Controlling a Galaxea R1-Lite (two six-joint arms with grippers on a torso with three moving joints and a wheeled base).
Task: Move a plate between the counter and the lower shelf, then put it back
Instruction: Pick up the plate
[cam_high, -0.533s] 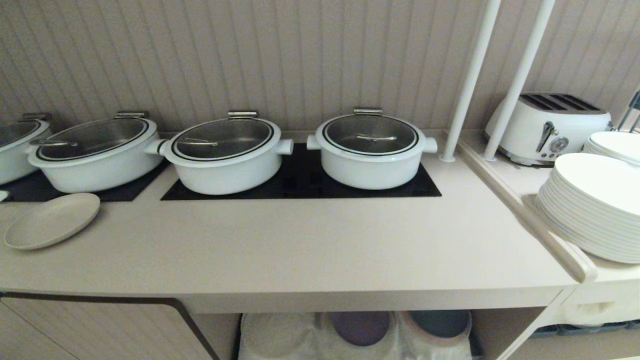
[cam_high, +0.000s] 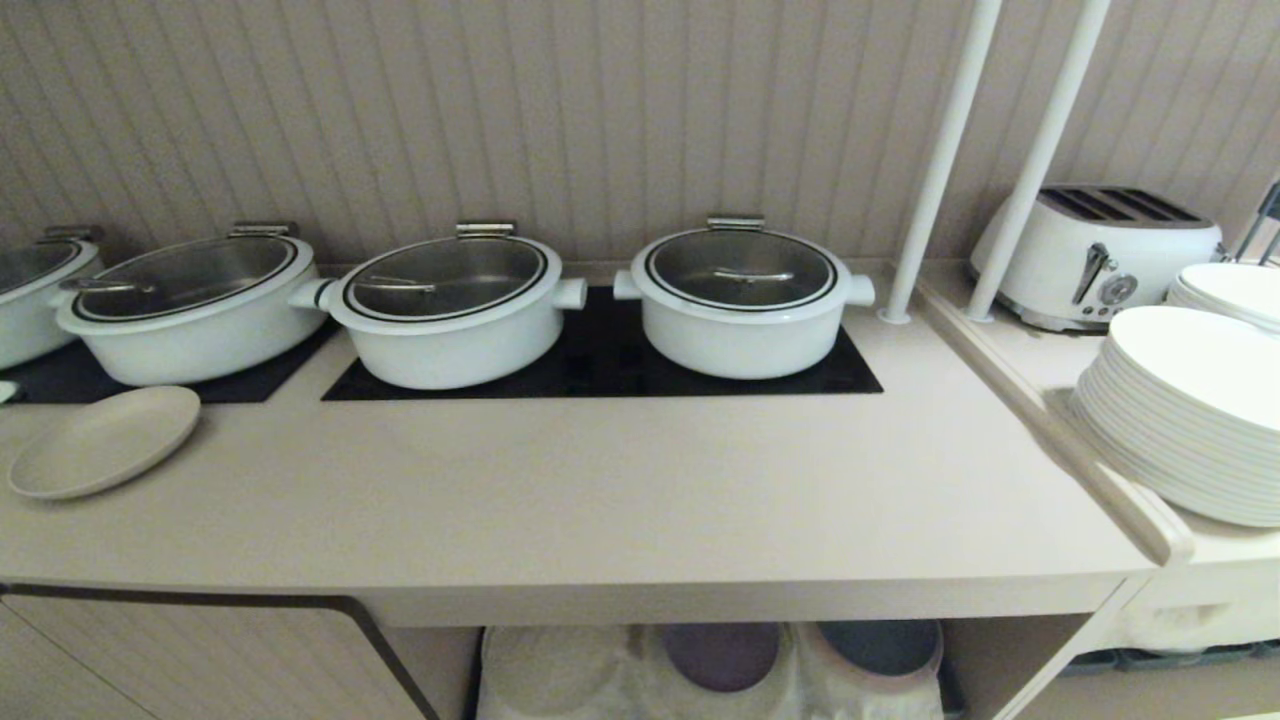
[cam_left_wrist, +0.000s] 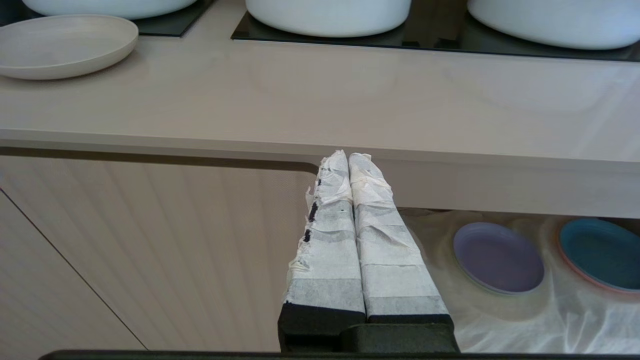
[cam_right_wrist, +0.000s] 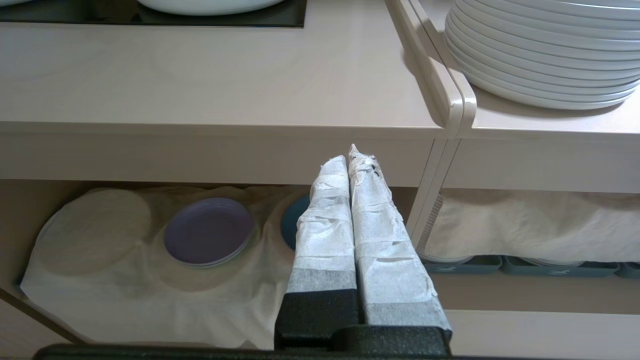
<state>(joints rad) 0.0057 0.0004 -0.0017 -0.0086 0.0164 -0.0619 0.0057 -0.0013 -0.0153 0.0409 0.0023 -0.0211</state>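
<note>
Resting on counter (cam_high: 600, 500): plate (cam_high: 103, 441); lower shelf (cam_right_wrist: 150, 290): purple plate (cam_right_wrist: 208, 230), blue plate (cam_left_wrist: 600, 252); both grippers (cam_left_wrist: 348, 156) (cam_right_wrist: 350, 152) closed, empty

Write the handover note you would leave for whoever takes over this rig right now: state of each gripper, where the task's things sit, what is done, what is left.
Left gripper: shut, empty, held in front of the counter's front edge.
Right gripper: shut, empty, likewise parked below the counter edge.
Plate: flat on the counter, at its far left, in front of the pots.
Lower shelf: cloth-lined, holds a purple plate and a blue plate; something round under the cloth at its left end.
Done: nothing can be told from this moment.
Left: grasp the plate and carry out the move; whether this is the start or the end is unclear.
</note>
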